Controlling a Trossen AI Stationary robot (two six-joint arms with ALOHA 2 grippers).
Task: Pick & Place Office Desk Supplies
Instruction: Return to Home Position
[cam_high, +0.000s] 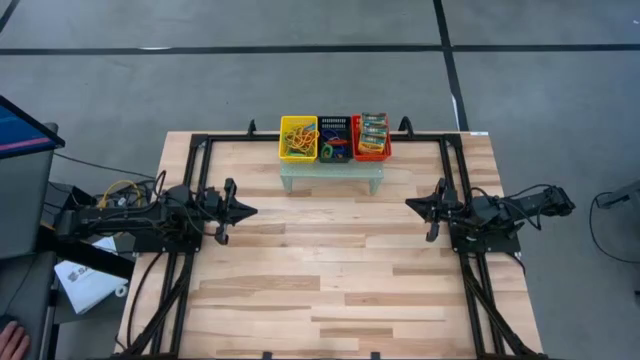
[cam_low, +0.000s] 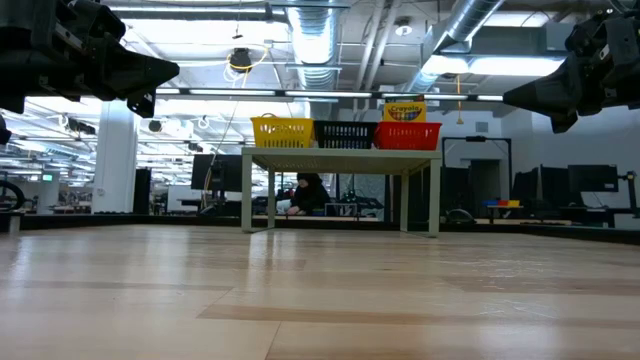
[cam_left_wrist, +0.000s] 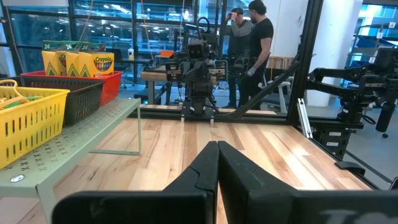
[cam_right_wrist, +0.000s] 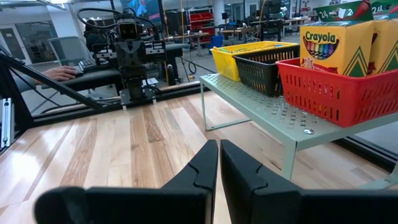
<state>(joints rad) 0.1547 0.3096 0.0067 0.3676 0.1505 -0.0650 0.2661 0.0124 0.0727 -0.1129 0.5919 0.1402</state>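
High view: the crayon boxes (cam_high: 373, 133) fill the red basket (cam_high: 371, 156) at top centre. Rubber bands (cam_high: 299, 136) lie in the yellow basket (cam_high: 283, 138) nearby. The left gripper (cam_high: 248, 210), mid-left, and the right gripper (cam_high: 410, 204), mid-right, sit well apart from them.

Low view: the crayon boxes rise above the red basket's rim at upper centre.

Wrist views: each gripper's fingers press together, holding nothing.

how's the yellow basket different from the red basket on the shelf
The yellow basket holds loose rubber bands; the red basket holds crayon boxes that rise above its rim. In the high view the yellow basket sits at the shelf's left end, the red basket at its right, a black basket between. Both are mesh, similar in size.
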